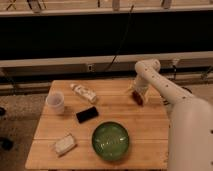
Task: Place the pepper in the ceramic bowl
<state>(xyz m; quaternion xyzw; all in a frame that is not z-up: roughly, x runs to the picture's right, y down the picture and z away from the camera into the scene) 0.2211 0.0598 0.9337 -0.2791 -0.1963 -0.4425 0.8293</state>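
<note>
The ceramic bowl (110, 140) is large, round and glossy green and sits near the table's front edge, right of centre. The white arm reaches down from the right to the table's right side. The gripper (138, 96) is low over the wood there, well behind and to the right of the bowl. A small dark-red shape at its tip looks like the pepper (137, 97); it lies at or between the fingers, close to the table top.
On the wooden table (115, 110): a small white cup (55, 102) at the left, a white bottle (83, 92) at the back, a black phone (87, 114) in the middle, a pale wrapped block (64, 144) at the front left. The robot's white body (192, 135) stands at the right edge.
</note>
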